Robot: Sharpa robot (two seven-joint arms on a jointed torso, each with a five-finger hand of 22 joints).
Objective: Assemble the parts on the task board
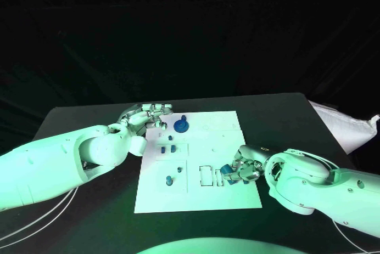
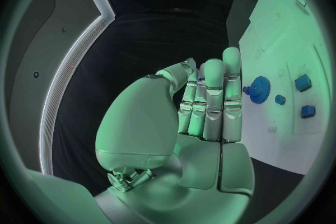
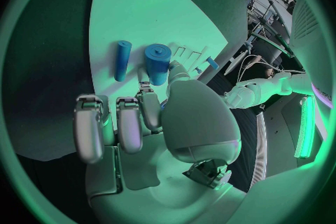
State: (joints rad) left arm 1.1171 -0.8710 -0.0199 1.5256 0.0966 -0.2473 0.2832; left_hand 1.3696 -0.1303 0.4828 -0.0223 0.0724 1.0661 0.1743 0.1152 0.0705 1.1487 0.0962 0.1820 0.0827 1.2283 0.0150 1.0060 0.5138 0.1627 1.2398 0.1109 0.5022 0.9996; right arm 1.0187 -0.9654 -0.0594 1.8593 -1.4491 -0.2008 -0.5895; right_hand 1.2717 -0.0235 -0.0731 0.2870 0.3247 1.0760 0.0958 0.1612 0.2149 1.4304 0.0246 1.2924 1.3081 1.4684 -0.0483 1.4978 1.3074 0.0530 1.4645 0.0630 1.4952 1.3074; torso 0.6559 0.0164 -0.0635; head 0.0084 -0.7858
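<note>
The right robot hand (image 1: 240,170) pinches a short blue plastic cylinder (image 3: 158,63) over the near right part of the white flat task board (image 1: 213,122) on the black tabletop (image 1: 79,114). It looks light, rigid and smooth; gripping its sides suits it. The left robot hand (image 1: 150,116) hovers straight-fingered and empty at the board's far left corner beside a blue gear (image 1: 182,125). No writing is legible.

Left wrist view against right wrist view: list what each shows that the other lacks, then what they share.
The left wrist view alone shows the left hand, fingers straight and together with nothing in them, beside a blue gear and three small blue blocks on the task board.

The right wrist view alone shows a slim blue peg lying on the board and a thicker blue cylinder at the right hand's fingertips.

Both show the white task board and the right hand.
</note>
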